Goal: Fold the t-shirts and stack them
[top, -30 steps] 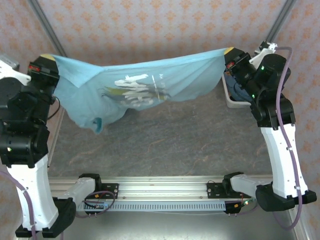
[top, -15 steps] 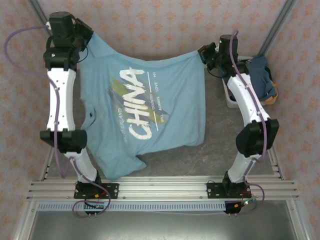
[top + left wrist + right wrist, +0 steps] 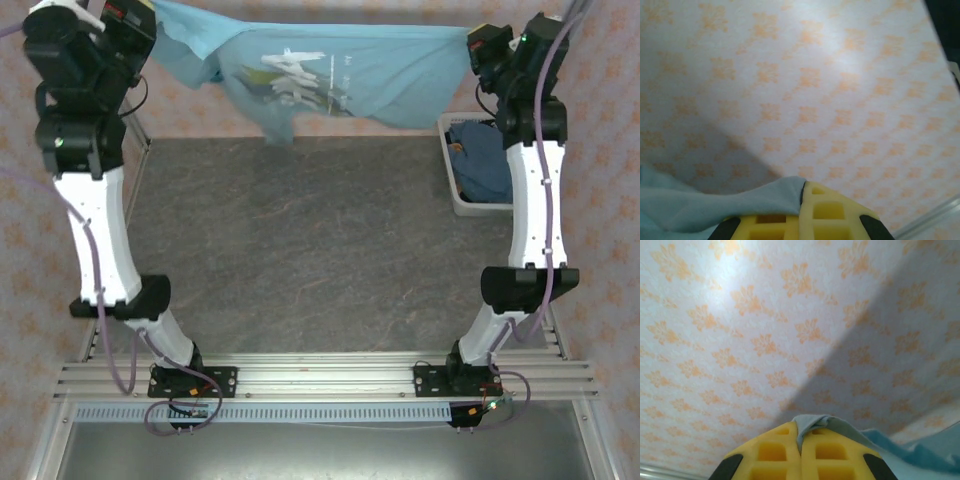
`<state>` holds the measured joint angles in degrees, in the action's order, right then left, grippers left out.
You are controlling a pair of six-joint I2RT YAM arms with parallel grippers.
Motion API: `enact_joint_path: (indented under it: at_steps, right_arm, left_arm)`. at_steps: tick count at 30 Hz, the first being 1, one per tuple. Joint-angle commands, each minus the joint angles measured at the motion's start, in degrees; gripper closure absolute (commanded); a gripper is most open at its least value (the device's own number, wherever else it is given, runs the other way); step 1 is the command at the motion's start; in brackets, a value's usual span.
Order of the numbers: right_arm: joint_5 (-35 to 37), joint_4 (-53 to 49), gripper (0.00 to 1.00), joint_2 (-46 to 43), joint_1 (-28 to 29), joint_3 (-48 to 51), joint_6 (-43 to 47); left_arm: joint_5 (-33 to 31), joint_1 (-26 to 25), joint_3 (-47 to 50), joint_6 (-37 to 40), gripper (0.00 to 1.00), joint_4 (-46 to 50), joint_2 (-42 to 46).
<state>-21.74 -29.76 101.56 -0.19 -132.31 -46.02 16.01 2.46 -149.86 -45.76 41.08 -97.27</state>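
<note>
Now | jaws: left gripper (image 3: pixel 801 210) and right gripper (image 3: pixel 800 450) each clenched on the blue tee (image 3: pixel 330 75) | tee hangs stretched between them, above far edge of table (image 3: pixel 300 260) | dark tees (image 3: pixel 485 165) in basket (image 3: pixel 448 178) | we judge nothing folded yet, stack not started.

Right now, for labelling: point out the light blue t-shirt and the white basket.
light blue t-shirt (image 3: pixel 300 72), top external view, printed front
white basket (image 3: pixel 450 170), top external view, left wall
</note>
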Motion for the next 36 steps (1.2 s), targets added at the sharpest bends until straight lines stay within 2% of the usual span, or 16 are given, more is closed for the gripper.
enact_joint_path:
  at_steps: [1, 4, 6, 10, 14, 16, 19, 21, 25, 28, 32, 36]
  right_arm:
    - [3.0, -9.0, 1.0, -1.1, 0.0, 4.7, 4.0]
    - [6.4, -8.7, 1.0, -6.6, 0.0, 21.3, 3.5]
    - [8.2, -6.2, 1.0, -11.1, 0.1, 34.7, 3.2]
    - [8.2, -3.4, 1.0, -16.2, 0.5, 55.2, 0.9]
    - [8.6, -1.7, 1.0, -17.9, 1.5, 69.0, 1.0]
    - [10.9, -4.0, 1.0, -18.4, 2.3, 72.6, 1.5]
    - [17.4, -13.4, 1.0, -20.7, 3.7, 75.1, 0.4]
    - [20.3, -16.5, 1.0, -23.9, 5.2, 77.9, -0.8]
    - [20.7, -18.8, 1.0, -28.9, 7.5, 84.7, -3.4]
    - [19.8, -18.3, 1.0, -29.9, 7.7, 88.5, -4.2]
    - [24.5, -23.8, 1.0, -30.4, 7.7, 88.1, -4.1]
    - [29.2, -29.4, 1.0, -34.3, 7.7, 87.7, -5.6]
  left_arm:
    - [-2.0, -2.6, 14.1, 5.7, 1.0, 4.2, 6.9]
    - [-3.5, -6.2, 40.0, 3.3, 1.0, 0.3, 17.4]
    - [-8.1, -9.2, 56.4, 0.3, 1.0, 1.2, 24.2]
    - [-12.0, -14.0, 82.1, -5.0, 1.0, 1.5, 33.0]
    - [-6.9, -16.4, 103.6, -9.9, 1.0, -4.8, 34.2]
    - [-5.5, -17.4, 110.2, -12.3, 1.0, -6.7, 33.1]
    - [-4.8, -18.8, 114.3, -14.9, 1.0, -5.6, 31.8]
    - [-6.0, -19.9, 113.7, -15.4, 1.0, -2.3, 32.1]
    - [-7.4, -20.6, 112.5, -18.0, 1.0, 5.0, 32.8]
    - [-5.2, -20.6, 114.4, -20.1, 1.0, 2.4, 32.7]
    - [-3.3, -22.0, 114.5, -22.0, 1.0, 2.3, 29.9]
    - [-4.9, -25.5, 111.7, -23.6, 1.0, 6.5, 28.6]
